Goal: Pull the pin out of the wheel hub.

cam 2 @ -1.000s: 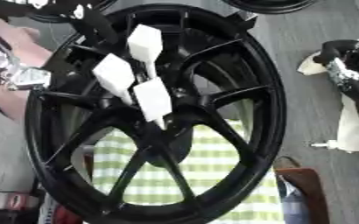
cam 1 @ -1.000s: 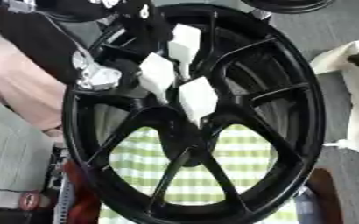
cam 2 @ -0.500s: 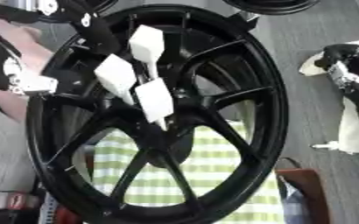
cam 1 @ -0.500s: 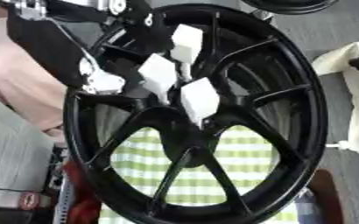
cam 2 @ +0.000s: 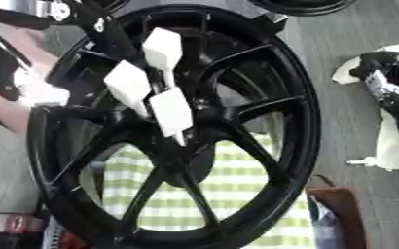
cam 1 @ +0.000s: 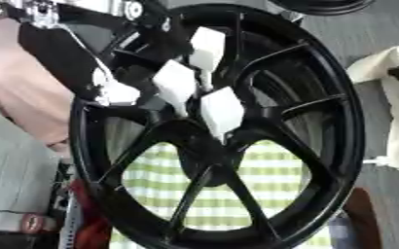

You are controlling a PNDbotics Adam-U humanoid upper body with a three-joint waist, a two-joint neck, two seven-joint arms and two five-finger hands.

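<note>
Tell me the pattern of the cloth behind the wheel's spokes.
Green-and-white checked cloth, seen through the black wheel; clearest in the left eye view.

Black spoked wheel hub (cam 1: 237, 146) lies flat on green-checked cloth (cam 1: 254, 194).

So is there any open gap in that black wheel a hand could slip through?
The lower openings between the wheel spokes look free; green checked cloth shows behind them. The upper left is crowded: the left hand with its white fingertips reaches down toward the hub.
</note>
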